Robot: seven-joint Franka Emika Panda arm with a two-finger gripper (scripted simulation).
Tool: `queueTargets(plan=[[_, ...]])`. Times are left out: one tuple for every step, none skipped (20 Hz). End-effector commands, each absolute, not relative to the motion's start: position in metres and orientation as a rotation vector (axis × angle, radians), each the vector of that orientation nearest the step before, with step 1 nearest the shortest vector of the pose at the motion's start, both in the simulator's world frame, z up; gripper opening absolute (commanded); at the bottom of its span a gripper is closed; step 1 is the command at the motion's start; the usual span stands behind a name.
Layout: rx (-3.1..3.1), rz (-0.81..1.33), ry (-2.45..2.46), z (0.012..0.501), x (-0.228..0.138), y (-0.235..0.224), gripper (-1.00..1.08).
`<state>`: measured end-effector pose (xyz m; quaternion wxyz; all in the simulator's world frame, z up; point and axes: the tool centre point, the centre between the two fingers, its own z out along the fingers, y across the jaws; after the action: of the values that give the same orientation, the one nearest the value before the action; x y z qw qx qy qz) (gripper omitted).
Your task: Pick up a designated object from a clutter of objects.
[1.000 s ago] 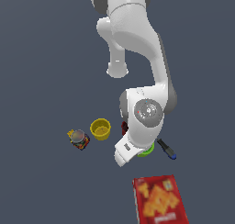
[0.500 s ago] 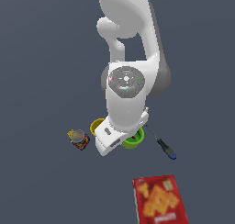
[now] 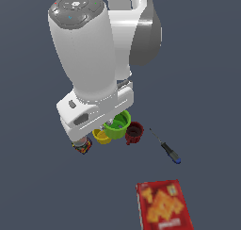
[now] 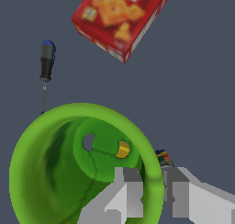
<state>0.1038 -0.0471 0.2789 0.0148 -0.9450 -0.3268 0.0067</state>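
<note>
The white arm now fills the upper half of the exterior view, much larger than half a second ago, which I read as it having risen toward the camera. Below it on the dark tabletop [image 3: 207, 83], the red cracker box [image 3: 164, 205] lies flat near the lower edge, well apart from everything else and unmoved. The green cup [image 3: 117, 123] sits just under the arm's wrist block, and in the wrist view it fills the lower left, its thick rim pinched between the two grey fingers [image 4: 121, 195] of the claw [image 4: 153, 193], one inside the cup, one outside, so the claw is clamped on the cup's wall. The cup appears to ride with the claw and looks larger than the dark red mug [image 3: 134, 133] and the yellow cup [image 3: 101, 135] either side of it, which suggests it is off the tabletop; the lift looks still under way. The blue-handled screwdriver [image 3: 167, 149] lies to the exterior view's right, apart from the mug. The small colourful jar [image 3: 82, 145] peeks out beneath the wrist block.
</note>
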Motion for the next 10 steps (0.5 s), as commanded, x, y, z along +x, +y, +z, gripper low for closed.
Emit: queueTargets(plan=[[-2.941, 0.018, -1.018, 0.306, 0.100, -0.064, -1.00], [-2.941, 0.018, -1.018, 0.316, 0.099, -0.071, -1.00], [-2.941, 0.018, -1.018, 0.325, 0.098, -0.078, -1.00], [-2.941, 0.018, -1.018, 0.335, 0.097, -0.084, -1.00], [-2.941, 0.018, -1.018, 0.345, 0.096, -0.091, -1.00], [-2.941, 0.018, -1.018, 0.354, 0.095, -0.097, -1.00], [-2.941, 0.018, -1.018, 0.363, 0.094, -0.103, -1.00], [-2.941, 0.018, -1.018, 0.370, 0.093, -0.109, -1.00], [-2.942, 0.019, -1.018, 0.377, 0.093, -0.114, -1.00], [-2.942, 0.019, -1.018, 0.384, 0.092, -0.118, -1.00]])
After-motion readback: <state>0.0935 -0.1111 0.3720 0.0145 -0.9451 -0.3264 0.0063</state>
